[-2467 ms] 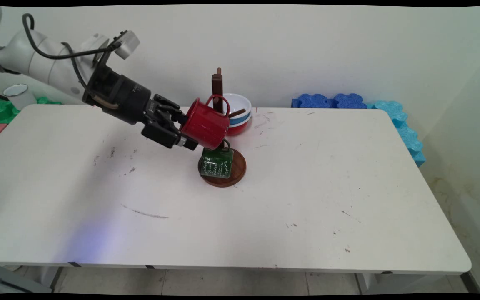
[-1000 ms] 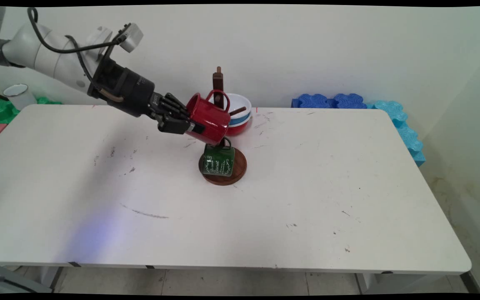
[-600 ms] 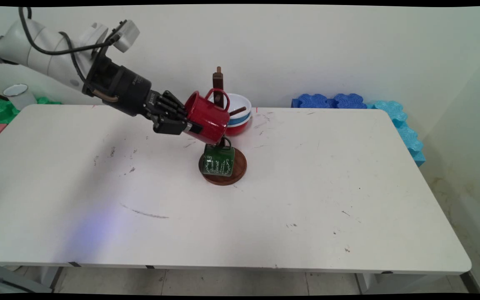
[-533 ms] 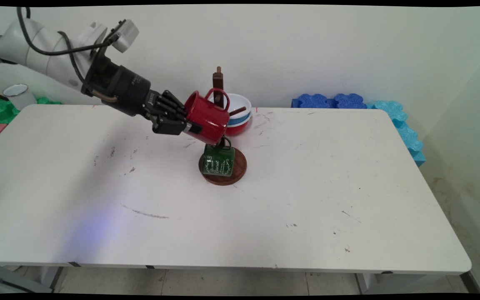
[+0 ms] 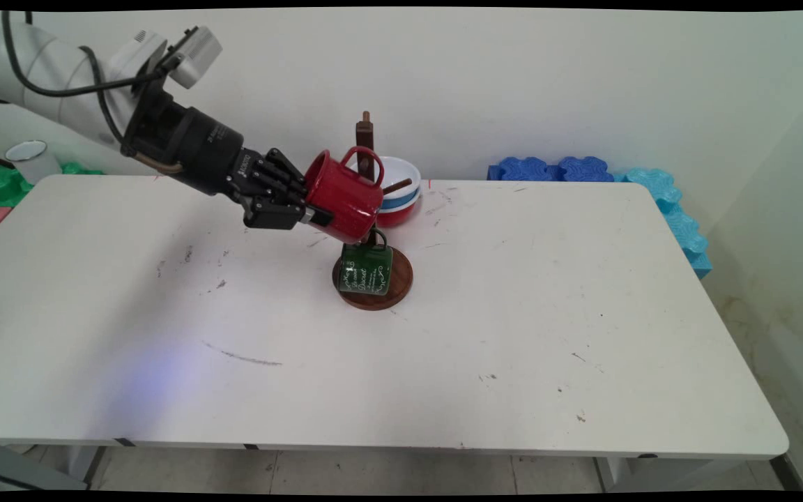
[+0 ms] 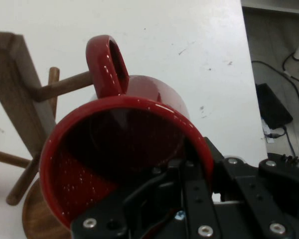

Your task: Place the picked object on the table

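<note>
Now gripping the red mug (image 5: 343, 203) by its rim, gripper (image 5: 304, 211) clamped across the wall, tilting it beside the wooden mug tree (image 5: 365, 150) so the handle is facing a peg, above the hanging green mug (image 5: 366, 270).

Red mug (image 5: 343, 203) hides mug tree's (image 5: 365, 143) lower post.

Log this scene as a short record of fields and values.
gripper: shut on red mug, one finger inside the rim
red mug: tilted, handle beside a peg of the rack
green mug: hangs on the rack, over its round base
bowls: stacked behind the rack
table: white, scuffed
foam blocks: blue, at far right edge
</note>
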Controlling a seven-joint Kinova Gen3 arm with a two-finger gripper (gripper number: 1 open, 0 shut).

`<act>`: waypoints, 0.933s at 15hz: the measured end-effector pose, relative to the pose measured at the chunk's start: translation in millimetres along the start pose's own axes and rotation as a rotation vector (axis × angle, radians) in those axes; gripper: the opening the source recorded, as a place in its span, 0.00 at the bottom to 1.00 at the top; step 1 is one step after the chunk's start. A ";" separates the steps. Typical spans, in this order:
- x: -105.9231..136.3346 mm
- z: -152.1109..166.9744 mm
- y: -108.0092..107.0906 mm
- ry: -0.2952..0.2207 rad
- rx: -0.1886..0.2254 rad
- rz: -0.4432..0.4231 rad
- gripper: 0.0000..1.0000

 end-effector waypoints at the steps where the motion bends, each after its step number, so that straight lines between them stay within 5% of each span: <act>1: 0.7 -1.6 2.5 0.001 -0.003 0.008 0.00; 14: -3.7 -26.6 22.3 -0.019 0.013 0.075 0.00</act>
